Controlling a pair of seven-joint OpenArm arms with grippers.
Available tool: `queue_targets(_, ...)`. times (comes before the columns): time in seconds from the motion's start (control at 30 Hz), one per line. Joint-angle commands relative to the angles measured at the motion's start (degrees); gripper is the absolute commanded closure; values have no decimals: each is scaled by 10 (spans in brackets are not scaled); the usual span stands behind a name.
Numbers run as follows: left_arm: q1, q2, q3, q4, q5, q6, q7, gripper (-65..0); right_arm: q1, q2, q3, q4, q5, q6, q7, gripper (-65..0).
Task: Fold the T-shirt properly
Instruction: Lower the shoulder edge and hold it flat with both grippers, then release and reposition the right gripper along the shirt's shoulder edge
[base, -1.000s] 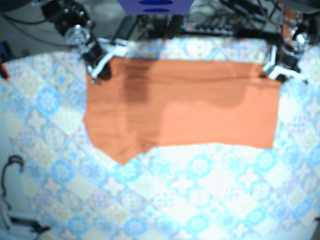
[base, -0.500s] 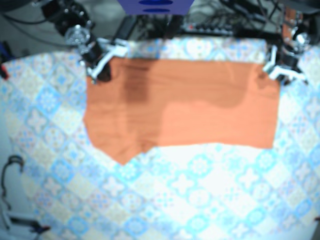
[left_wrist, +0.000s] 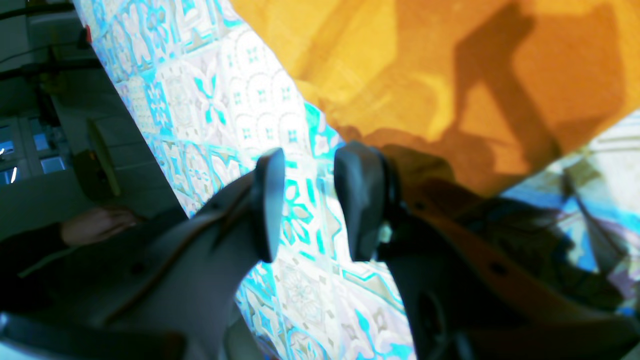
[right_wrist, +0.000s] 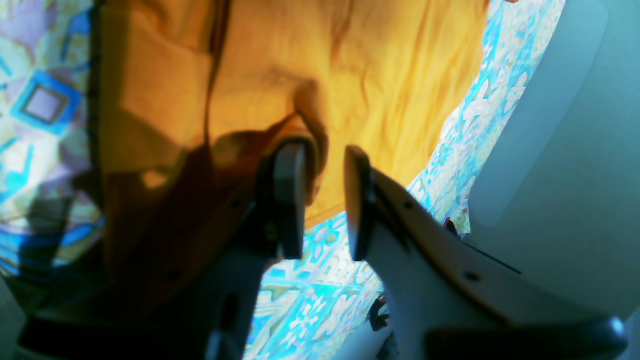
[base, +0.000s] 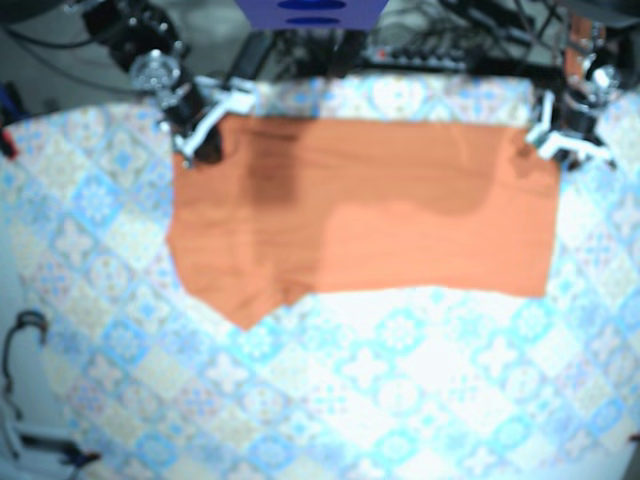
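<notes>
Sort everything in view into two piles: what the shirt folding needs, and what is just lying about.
Belongs to the job:
- orange T-shirt, spread on the table
- left gripper, open beside a shirt corner
- right gripper, open at the shirt's edge

Just lying about:
- patterned tablecloth, underneath
- cables, behind the table
- blue object, at the far edge

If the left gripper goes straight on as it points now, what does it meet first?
Probably the patterned tablecloth, visible between the open fingers of the left gripper; the T-shirt edge sits beside. Depth unclear.
</notes>
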Motion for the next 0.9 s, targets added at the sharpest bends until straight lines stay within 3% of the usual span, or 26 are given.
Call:
queue_targets(0.0, 2, -12, -6, 6, 1, 11, -3, -212, 2, 6, 5, 8, -4, -11, -1, -139)
queue_targets(0.5, 4, -12, -6, 7, -2, 11, -4, -212, 1, 6, 9, 14, -4, -11, -4, -140)
queue_targets(0.87, 36, -15, -8, 12, -5, 11, -7, -212, -22, 6, 85, 51, -4, -11, -2, -140)
